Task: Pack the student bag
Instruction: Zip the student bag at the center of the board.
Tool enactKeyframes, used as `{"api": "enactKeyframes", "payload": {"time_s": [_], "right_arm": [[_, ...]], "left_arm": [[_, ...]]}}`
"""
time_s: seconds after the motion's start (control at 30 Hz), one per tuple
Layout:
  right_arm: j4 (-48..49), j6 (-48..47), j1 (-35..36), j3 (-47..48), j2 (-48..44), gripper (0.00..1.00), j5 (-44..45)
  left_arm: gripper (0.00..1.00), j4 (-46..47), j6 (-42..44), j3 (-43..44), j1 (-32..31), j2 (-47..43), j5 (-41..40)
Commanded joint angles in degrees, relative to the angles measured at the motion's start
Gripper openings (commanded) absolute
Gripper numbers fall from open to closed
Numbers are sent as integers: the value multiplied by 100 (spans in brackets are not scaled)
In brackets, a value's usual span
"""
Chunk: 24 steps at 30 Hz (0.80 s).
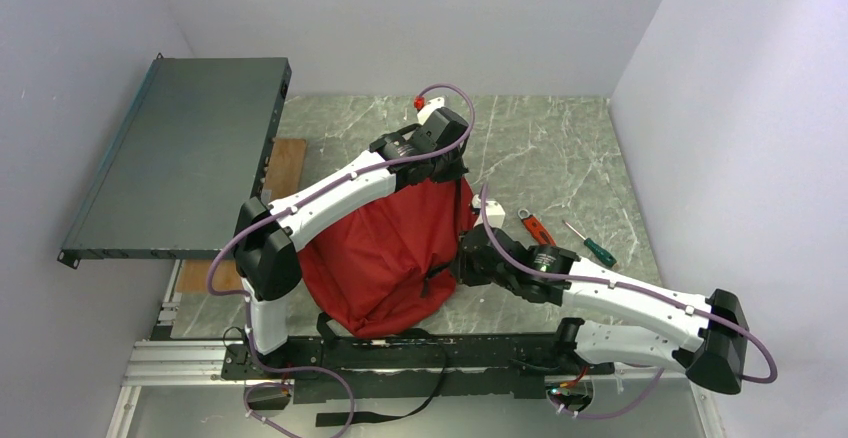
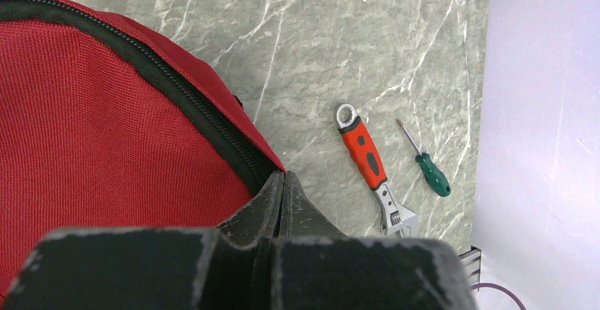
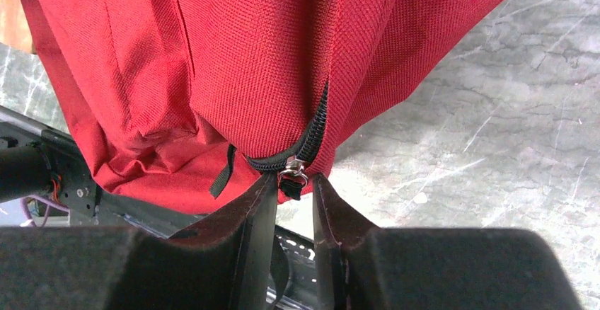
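Right wrist view shows the student bag (image 3: 212, 55) standing on the desk (image 3: 495, 112). The right end effector (image 3: 295, 182) has its fingers apart, flanking the bag's zipper pull (image 3: 292, 172). The left end effector (image 2: 284, 179) is pinched together on the bag's zippered edge. A wrench (image 2: 366, 161) lies right of the bag.

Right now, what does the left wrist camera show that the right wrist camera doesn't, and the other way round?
Only the left wrist view: a wrench and a screwdriver lying apart on the table beside the bag, with the left gripper shut at the bag's zipper edge. Only the right wrist view: the zipper pull sitting between the open fingertips of the right gripper. Both: the red bag and the marble table.
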Motion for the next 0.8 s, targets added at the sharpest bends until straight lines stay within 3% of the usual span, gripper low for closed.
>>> {"api": "enactKeyframes", "payload": {"time_s": [0.0,0.23,0.43,0.77], "right_arm": [[206,-35,-11,203,18,26,159],[397,-30,145,166,89,0,-91],[625,137,607,-10,152,0,-312],[235,475,912,-482,-334,0,-181]], "left_arm": [[0,342,29,271,2,-311,-17],[0,345,-45,342,49,-294,-291],[0,1305,-76,-233,245,-547,-820],[0,1257,184,350,335,-291,-1154]]}}
